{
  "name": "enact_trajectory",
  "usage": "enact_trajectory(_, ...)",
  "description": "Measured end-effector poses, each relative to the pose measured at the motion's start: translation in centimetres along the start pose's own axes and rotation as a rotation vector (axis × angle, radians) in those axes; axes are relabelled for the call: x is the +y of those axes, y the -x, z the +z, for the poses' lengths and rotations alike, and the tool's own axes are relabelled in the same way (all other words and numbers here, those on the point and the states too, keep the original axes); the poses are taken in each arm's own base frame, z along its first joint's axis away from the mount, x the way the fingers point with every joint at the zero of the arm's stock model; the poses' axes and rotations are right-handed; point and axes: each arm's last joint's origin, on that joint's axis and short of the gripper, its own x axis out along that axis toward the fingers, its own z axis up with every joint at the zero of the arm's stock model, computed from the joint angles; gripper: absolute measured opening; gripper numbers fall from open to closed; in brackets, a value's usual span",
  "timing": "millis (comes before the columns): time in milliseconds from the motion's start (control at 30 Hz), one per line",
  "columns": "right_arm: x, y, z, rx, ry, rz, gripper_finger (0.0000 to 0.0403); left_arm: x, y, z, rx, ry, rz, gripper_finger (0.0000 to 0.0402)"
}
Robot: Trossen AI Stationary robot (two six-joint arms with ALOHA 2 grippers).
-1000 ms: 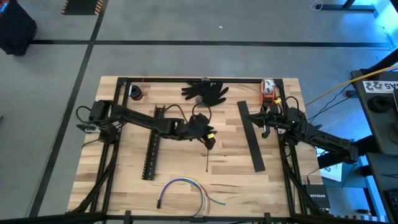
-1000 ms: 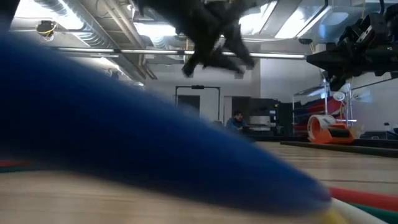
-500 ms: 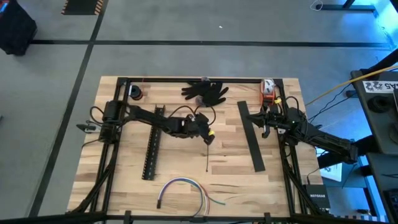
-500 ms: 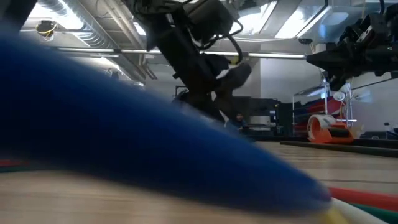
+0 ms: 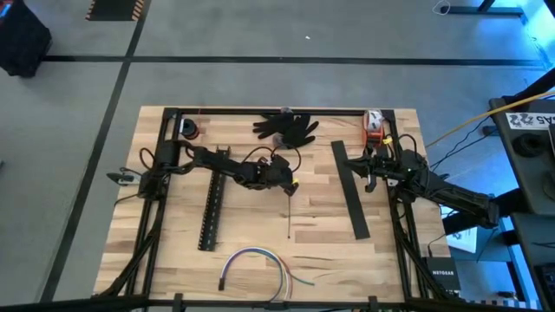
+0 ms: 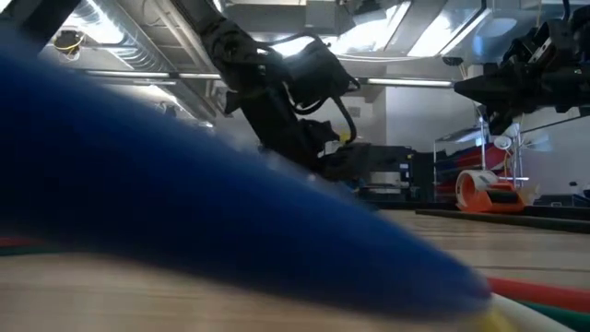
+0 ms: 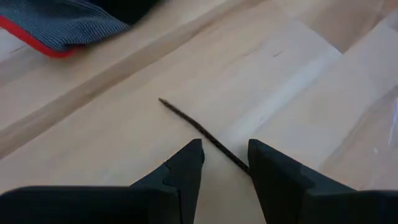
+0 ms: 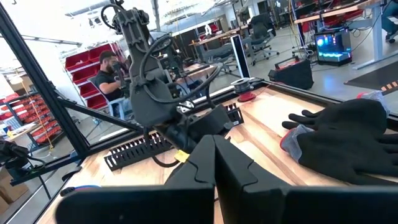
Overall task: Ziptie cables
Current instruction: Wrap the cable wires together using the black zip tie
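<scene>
Wooden table (image 5: pixel 329 234): curved white, blue, dark cables (image 5: pixel 256 264).

Grey concrete floor (image 5: pixel 260 82) surrounding the wooden table (image 5: pixel 260 230), crossed by dark tape lines (image 5: pixel 286 60). Hazard-striped mat (image 5: pixel 117 8) lying at the far edge. Exposed ducts (image 6: pixel 92 28) and bright ceiling lights (image 6: pixel 433 28) running overhead. Red storage bins (image 8: pixel 81 59) lining shelving on one side. Office chairs (image 8: pixel 261 28) and desks standing farther back, a lit blue computer case (image 8: pixel 329 45) glowing under one. Seated person (image 8: pixel 112 74) working beyond the table.
</scene>
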Motion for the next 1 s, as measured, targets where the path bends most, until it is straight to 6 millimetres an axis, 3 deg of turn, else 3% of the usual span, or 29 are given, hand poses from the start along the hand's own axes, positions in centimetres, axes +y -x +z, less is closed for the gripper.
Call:
enact_trajectory(133,0.0,0.0,0.0,0.000,0.000,0.000,0.0000,0.0,-0.3,-0.3,-0.007,-0.013,0.014,0.0112)
enact_trajectory(367,0.0,0.0,0.0,0.000,0.000,0.000,0.0000,-0.1,-0.4,-0.3,0.006,-0.081,-0.015,0.0010)
enact_trajectory(600,0.0,0.0,0.0,0.000,0.000,0.000,0.0000,-1.2,0.5,0.1,-0.033,-0.104,-0.113,0.0001)
enact_trajectory(867,0.0,0.0,0.0,0.000,0.000,0.000,0.0000,-3.6,4.8,3.6,-0.181,-0.130,-0.271,0.0000)
enact_trajectory(1000,0.0,0.0,0.0,0.000,0.000,0.000,0.0000,-4.9,8.0,5.8,-0.260,-0.160,-0.346,0.0000)
